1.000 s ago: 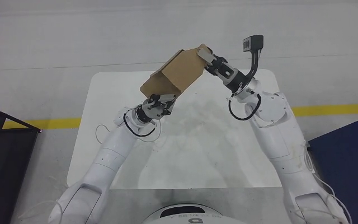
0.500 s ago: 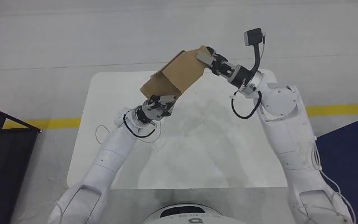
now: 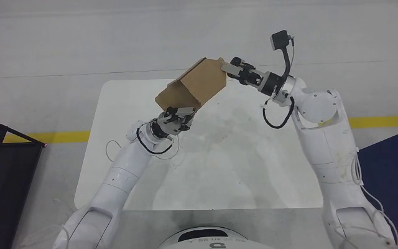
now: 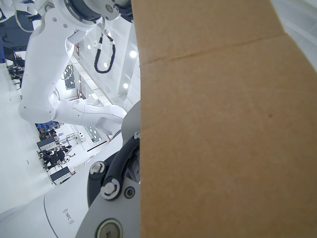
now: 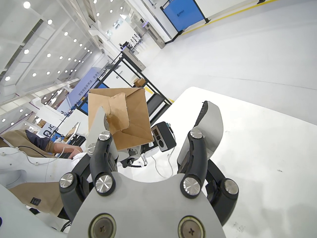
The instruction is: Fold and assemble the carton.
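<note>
A brown carton point(image 3: 193, 86), partly folded into a tube, hangs tilted above the back of the white table point(image 3: 249, 162). My left gripper point(image 3: 177, 115) is shut on its lower edge; in the left wrist view the carton's panel point(image 4: 223, 125) stands right against the camera. My right gripper point(image 3: 229, 64) is at the carton's upper right end and is open. In the right wrist view the right gripper point(image 5: 153, 115) has its fingers wide apart. One finger point(image 5: 99, 122) lies against a creased end flap of the carton point(image 5: 128, 120), and the other finger point(image 5: 210, 117) is free over the table.
A black rack point(image 3: 12, 155) stands on the floor left of the table. The table's front and middle are bare white surface point(image 3: 217, 180). My right arm point(image 4: 49, 63) shows behind the carton in the left wrist view.
My right arm swung its elbow outward and its gripper shifted a little down along the carton's upper end. The carton and the left gripper stayed in place.
</note>
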`<state>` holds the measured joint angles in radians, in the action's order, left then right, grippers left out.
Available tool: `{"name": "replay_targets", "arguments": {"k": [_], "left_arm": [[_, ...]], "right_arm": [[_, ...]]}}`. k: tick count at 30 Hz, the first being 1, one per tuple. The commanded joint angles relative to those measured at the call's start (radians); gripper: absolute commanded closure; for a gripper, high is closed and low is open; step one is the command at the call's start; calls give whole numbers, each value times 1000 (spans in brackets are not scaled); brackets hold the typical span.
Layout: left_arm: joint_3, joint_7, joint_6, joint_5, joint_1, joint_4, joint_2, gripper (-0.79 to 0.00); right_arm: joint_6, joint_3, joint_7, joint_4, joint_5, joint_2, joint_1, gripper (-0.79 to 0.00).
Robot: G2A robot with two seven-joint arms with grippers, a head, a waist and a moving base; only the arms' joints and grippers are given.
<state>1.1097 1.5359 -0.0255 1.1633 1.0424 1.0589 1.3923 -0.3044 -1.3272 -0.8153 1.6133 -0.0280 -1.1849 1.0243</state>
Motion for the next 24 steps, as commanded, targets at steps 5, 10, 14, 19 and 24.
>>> {"name": "replay_targets", "arguments": {"k": [5,10,14,19,24], "left_arm": [[-9,0,10,-4,-4,2,0,0],[-20,0,21,-3,-5,8,1,0],[-29,0,30,-7,-3,13,0,0],[-34,0,32,-30,-3,20,-5,0],[-34,0,26,-41,-2,34,-11,0]], "right_arm": [[6,12,-81,-17,19,6,-29,-727],[6,14,-167,-62,107,9,-65,-767],[6,18,-213,-102,160,11,-97,-785],[5,40,-256,-130,152,14,-127,-776],[11,55,-276,-144,133,18,-143,-767]]}}
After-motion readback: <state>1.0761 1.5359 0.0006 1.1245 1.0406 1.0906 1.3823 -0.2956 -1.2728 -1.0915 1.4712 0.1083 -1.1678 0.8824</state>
